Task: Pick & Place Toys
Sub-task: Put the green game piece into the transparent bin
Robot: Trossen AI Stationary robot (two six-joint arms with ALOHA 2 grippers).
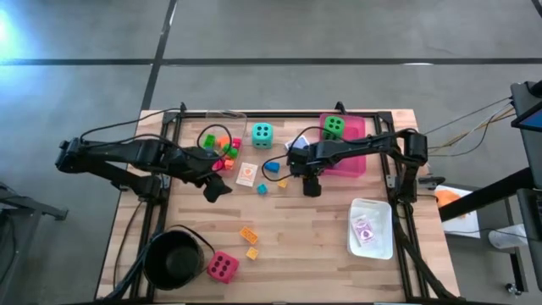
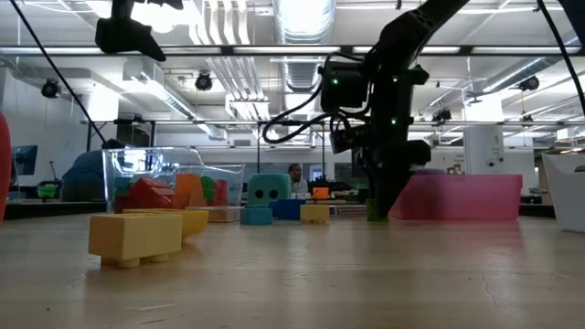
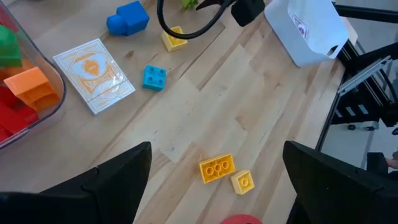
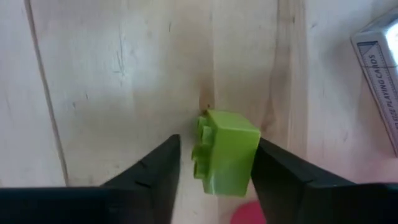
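Overhead, the right gripper (image 1: 311,187) stands low at mid-table, just beside the pink tray (image 1: 359,161) that holds a green die (image 1: 334,127). The left gripper (image 1: 216,188) hangs over the left part of the table with its fingers spread wide and nothing between them. This view hides whatever the right fingers surround.

At table level, the right gripper (image 2: 377,208) reaches down to the wood in front of the pink tray (image 2: 466,196); a yellow block (image 2: 135,236) lies nearest the camera. Contact with the table cannot be confirmed here.

The left wrist view shows loose toys on the open wood: a picture card (image 3: 94,73), a small blue block (image 3: 154,77) and two yellow blocks (image 3: 217,167).

Only the right wrist view clearly shows the target: a green block (image 4: 226,151) sits on the table between the right fingers (image 4: 155,168). One finger is close to touching it; on the other side a narrow gap appears to remain, so the block is bracketed, not yet clamped.

Risk: the block sits skewed to the fingers. An uneven squeeze may twist it or squirt it out towards the card box (image 4: 380,68) nearby.
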